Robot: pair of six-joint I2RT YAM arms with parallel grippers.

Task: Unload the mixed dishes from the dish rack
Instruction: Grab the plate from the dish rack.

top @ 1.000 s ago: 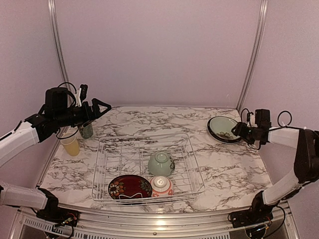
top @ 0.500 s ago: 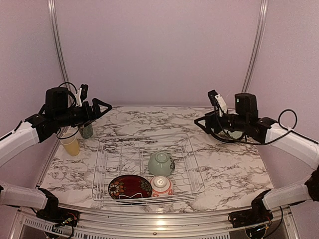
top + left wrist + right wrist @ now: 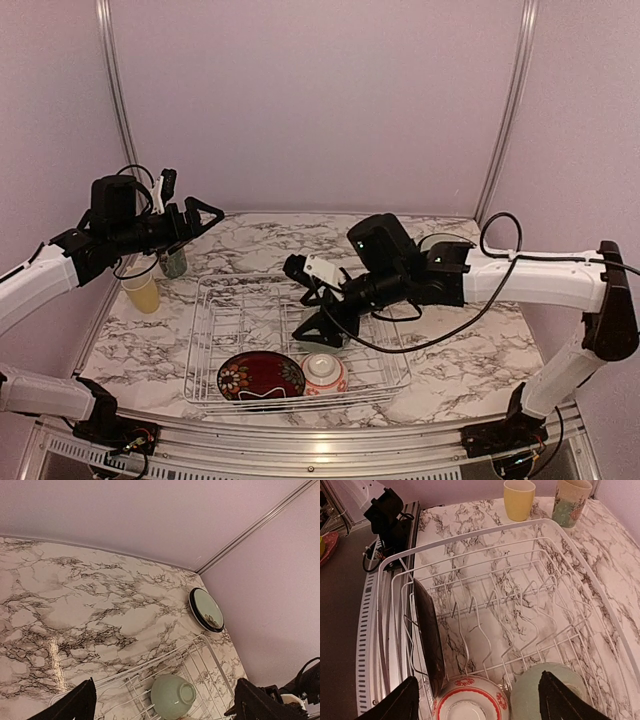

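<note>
Well, patterned tall cup (image 3: 571,502) just beside yellow cup (image 3: 519,498).

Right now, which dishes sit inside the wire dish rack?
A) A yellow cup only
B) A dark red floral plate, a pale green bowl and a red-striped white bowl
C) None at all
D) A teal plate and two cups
B: the dark red floral plate, pale green bowl and red-striped white bowl are inside the dish rack, while the yellow cup and patterned cup stand outside it.
</note>
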